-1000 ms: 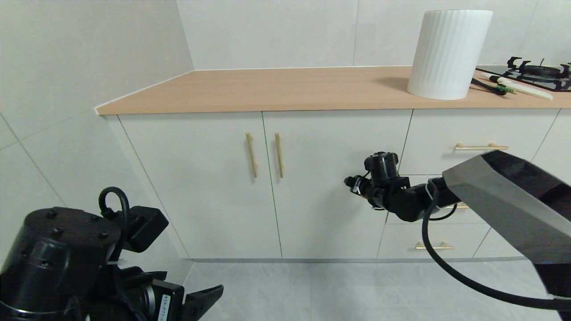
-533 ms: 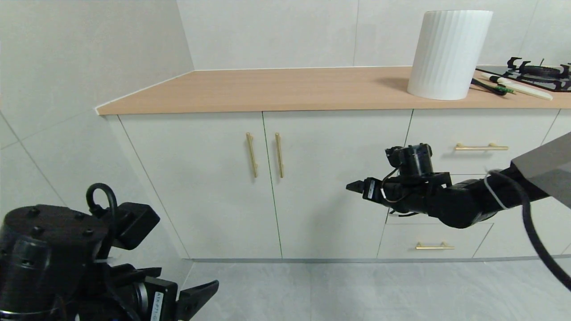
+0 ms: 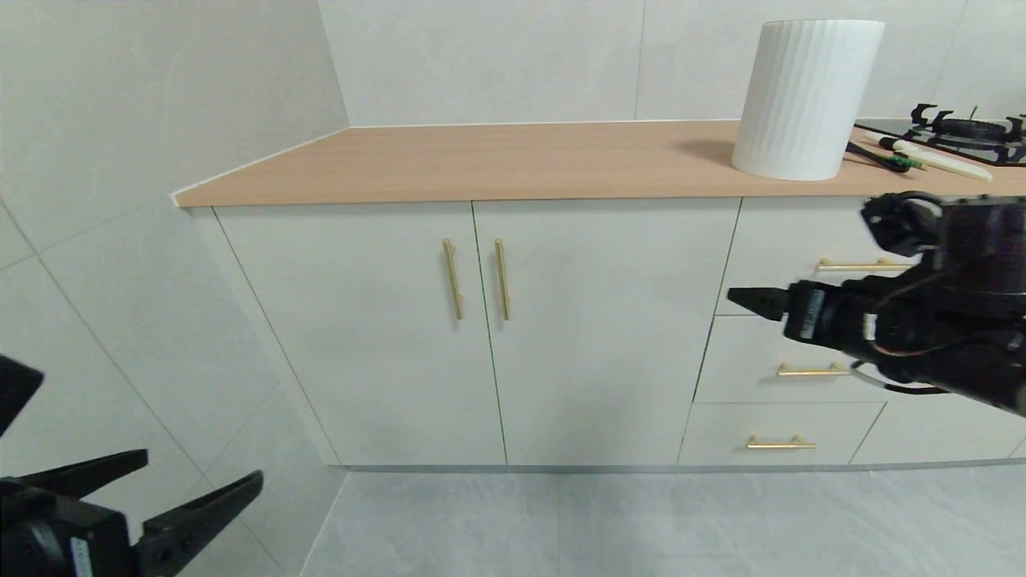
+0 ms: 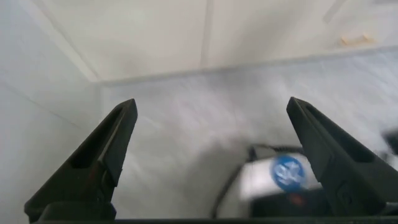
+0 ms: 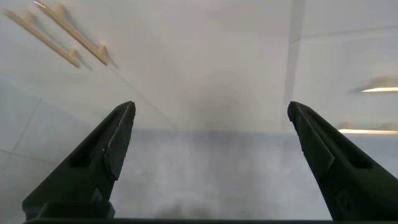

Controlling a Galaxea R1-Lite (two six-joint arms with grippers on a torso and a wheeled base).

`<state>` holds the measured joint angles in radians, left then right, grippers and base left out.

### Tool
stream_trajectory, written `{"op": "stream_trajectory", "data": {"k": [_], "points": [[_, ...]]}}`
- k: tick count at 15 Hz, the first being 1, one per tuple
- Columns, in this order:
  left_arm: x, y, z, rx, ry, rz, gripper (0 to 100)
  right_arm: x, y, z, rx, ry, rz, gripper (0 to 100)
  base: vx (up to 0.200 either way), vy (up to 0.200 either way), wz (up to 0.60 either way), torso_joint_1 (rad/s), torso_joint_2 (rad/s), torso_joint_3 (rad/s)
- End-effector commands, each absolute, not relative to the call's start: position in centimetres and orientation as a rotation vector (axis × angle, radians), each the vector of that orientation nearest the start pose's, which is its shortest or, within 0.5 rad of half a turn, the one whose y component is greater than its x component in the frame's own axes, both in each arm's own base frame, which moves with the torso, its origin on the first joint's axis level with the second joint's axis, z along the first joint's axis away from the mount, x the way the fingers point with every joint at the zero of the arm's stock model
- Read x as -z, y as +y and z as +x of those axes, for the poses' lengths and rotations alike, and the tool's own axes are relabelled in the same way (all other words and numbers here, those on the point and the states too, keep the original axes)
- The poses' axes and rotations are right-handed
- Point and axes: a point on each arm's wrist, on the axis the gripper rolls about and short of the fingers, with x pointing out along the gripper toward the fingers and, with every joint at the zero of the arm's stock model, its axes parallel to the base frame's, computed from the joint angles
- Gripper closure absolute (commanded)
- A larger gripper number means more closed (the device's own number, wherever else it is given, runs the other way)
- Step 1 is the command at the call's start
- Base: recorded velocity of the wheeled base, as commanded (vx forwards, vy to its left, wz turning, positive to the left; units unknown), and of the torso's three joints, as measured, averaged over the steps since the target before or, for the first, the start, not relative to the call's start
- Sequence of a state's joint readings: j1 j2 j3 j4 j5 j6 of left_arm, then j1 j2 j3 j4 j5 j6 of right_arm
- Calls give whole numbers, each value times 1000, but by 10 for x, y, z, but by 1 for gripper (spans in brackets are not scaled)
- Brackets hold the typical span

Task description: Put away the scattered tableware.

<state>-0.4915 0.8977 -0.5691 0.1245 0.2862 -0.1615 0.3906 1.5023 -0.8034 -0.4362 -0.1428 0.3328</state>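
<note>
Left gripper (image 3: 203, 469) sits low at the near left, over the floor by the cabinet's corner, jaws wide apart and holding nothing. Right gripper (image 3: 753, 301) hangs at the right, in front of the drawers (image 3: 777, 240), fingers spread too (the right wrist view makes that plain), nothing between them. The tableware (image 3: 934, 157) lies on the wooden countertop (image 3: 481, 160) at the far right, just right of the white ribbed container (image 3: 805, 96) and beside the stove grate (image 3: 966, 127). Twin brass handles (image 3: 477, 276) mark the cupboard doors at centre.
</note>
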Motion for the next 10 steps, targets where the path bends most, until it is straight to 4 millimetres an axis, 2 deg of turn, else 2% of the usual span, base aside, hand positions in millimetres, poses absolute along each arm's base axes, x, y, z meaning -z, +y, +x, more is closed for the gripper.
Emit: {"op": "stream_trajectory", "data": {"k": [1,2,3,4,7,8,9,10], "points": [[-200,-14,52,92,311,58,0,-238,45,150,-132,101,210,0,0,0,0,0,0,0],[-198,-5,33,51,234,106,0,-238,21,113,-51,1,151,0,0,0,0,0,0,0],[-198,-2,28,33,207,104,0,-237,16,99,-31,-31,130,0,0,0,0,0,0,0],[-200,3,13,-3,137,83,0,-233,6,69,16,-113,91,0,0,0,0,0,0,0],[-196,10,-14,-76,36,65,0,-226,-3,13,76,-271,4,0,0,0,0,0,0,0],[-195,11,-20,-92,12,68,0,-224,-4,1,83,-291,-17,0,0,0,0,0,0,0],[-192,12,-34,-124,-41,69,0,-215,-6,-24,96,-324,-67,0,0,0,0,0,0,0],[-192,13,-41,-138,-68,65,0,-210,-7,-38,104,-346,-92,0,0,0,0,0,0,0]]}}
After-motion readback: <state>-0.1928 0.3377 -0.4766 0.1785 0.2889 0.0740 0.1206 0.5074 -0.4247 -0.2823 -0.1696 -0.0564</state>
